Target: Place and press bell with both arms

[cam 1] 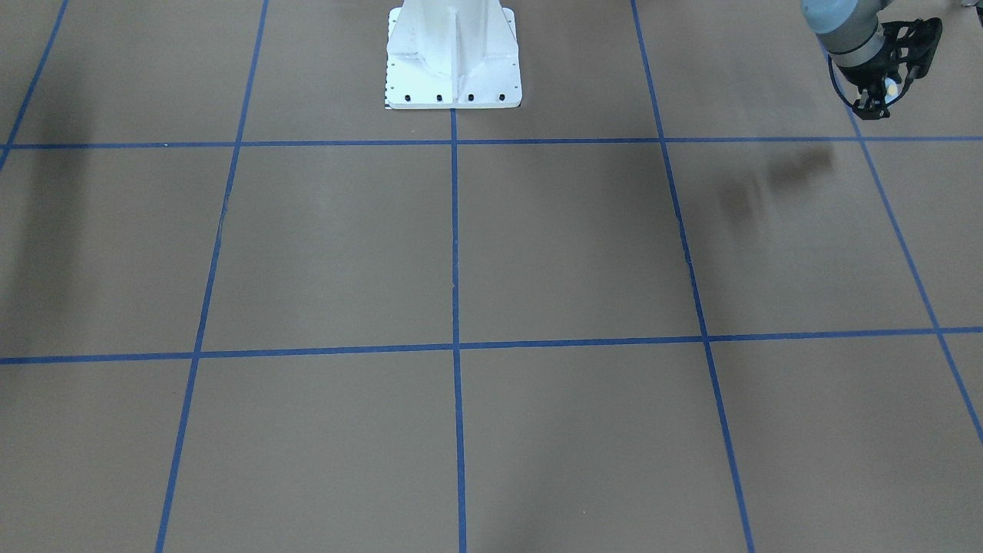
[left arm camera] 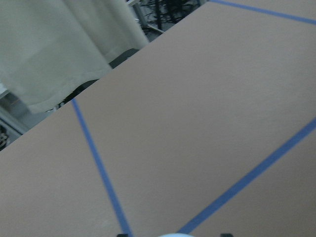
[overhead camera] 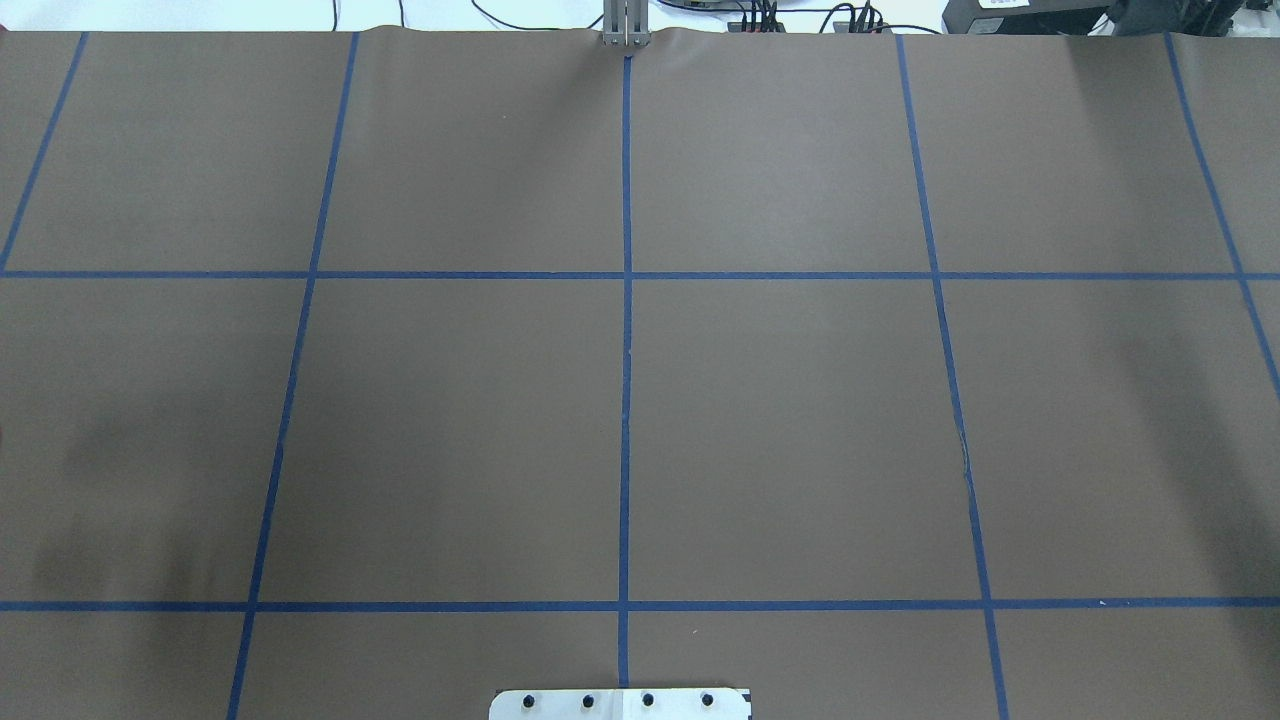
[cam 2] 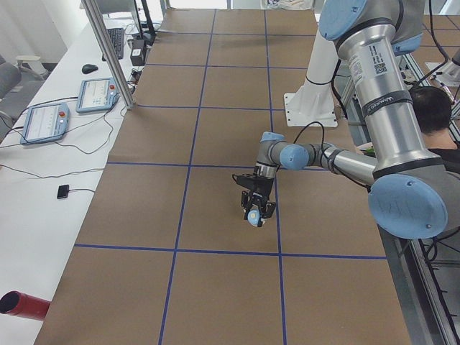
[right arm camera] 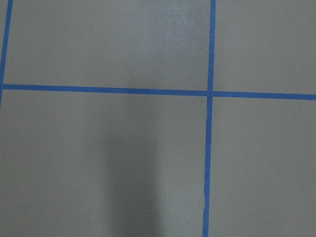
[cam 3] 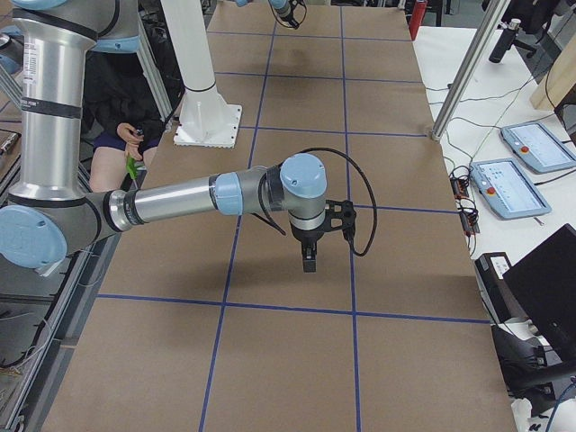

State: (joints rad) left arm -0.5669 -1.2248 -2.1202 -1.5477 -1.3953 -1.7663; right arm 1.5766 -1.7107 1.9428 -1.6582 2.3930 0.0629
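The left gripper is closed on the bell, fingers slanting down, with the light-blue dome held between them above the table near the robot's left end. The bell is not set down: you can see a gap beneath it in the left side view, and its shadow falls apart from the gripper in the front-facing view. Treat this carry height as clearance for travel to a placing spot. The right gripper hangs tool-down over the other half of the blue tape grid – probably on standby to press once the bell stands free. It appears only in the right side view, so you cannot tell whether its fingers are wide or narrow. Placing and pressing both remain to be done.
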